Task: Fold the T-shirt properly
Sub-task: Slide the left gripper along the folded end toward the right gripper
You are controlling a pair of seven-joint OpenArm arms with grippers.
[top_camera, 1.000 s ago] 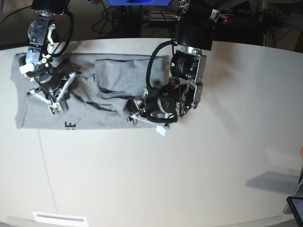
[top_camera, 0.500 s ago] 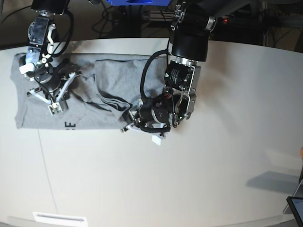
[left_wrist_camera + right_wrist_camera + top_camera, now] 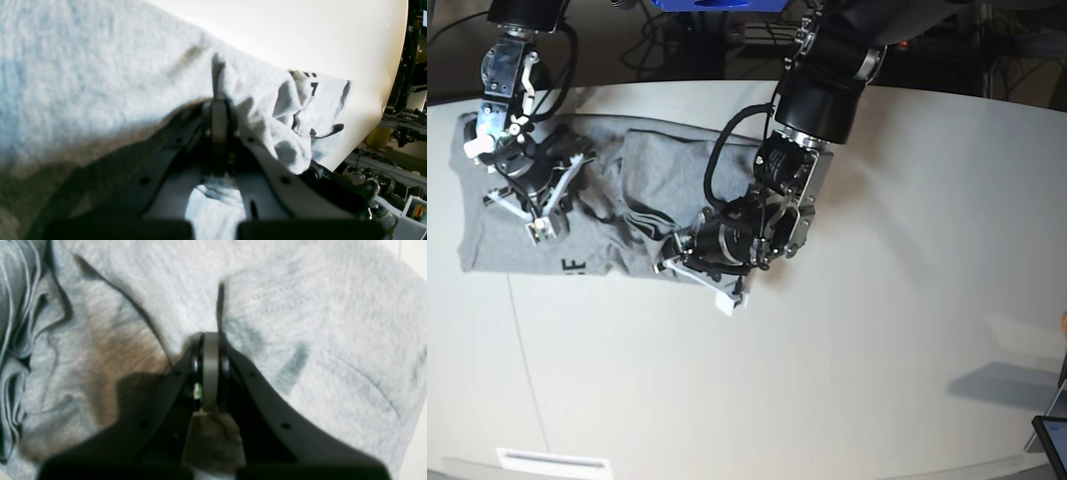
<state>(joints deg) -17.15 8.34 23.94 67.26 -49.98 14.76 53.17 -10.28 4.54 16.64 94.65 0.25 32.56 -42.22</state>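
The grey T-shirt (image 3: 662,165) lies rumpled at the table's far left, with black letters (image 3: 575,265) showing at its near edge. My left gripper (image 3: 677,265) is shut on the shirt's edge and holds a fold of cloth over the shirt's middle. In the left wrist view the fingers (image 3: 218,110) pinch grey cloth (image 3: 100,66), with the print (image 3: 313,87) beyond. My right gripper (image 3: 534,224) is shut on the shirt near its left end. In the right wrist view the fingertips (image 3: 210,350) press together on creased fabric (image 3: 300,306).
The white table (image 3: 847,380) stretches to the right and front of the shirt. A dark screen corner (image 3: 1052,440) sits at the front right edge, and a white label (image 3: 552,462) lies at the front left. Cables and equipment stand behind the table.
My left arm has swung to the left and nearer, dragging the shirt's right edge a little way with it. The right gripper has stayed almost still on the cloth.
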